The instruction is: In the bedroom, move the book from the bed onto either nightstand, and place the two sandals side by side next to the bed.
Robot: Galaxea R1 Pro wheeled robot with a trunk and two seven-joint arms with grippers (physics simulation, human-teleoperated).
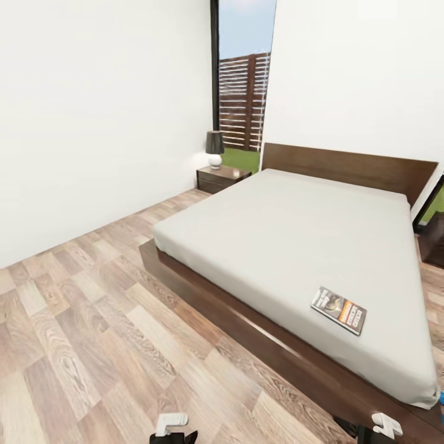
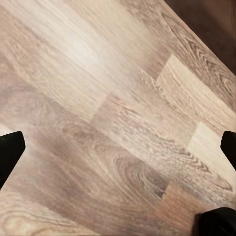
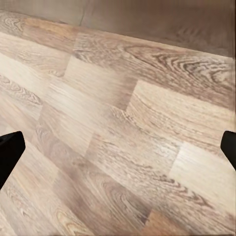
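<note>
In the head view, the book (image 1: pixel 338 310) is being shown lying flat on the bed (image 1: pixel 290 234), near its foot-end edge, untouched; a nightstand (image 1: pixel 221 177) with a lamp (image 1: pixel 214 148) is seen beside the headboard. A sliver of blue, possibly a sandal (image 1: pixel 441 398), is being glimpsed at the frame's right edge. In the left wrist view, the left gripper (image 2: pixel 118 147) is being held wide open over the floor (image 2: pixel 98 98). In the right wrist view, the right gripper (image 3: pixel 118 145) is likewise spread wide, holding nothing. The approach is judged to be underway; next, a reach over the mattress to the book is being called for
</note>
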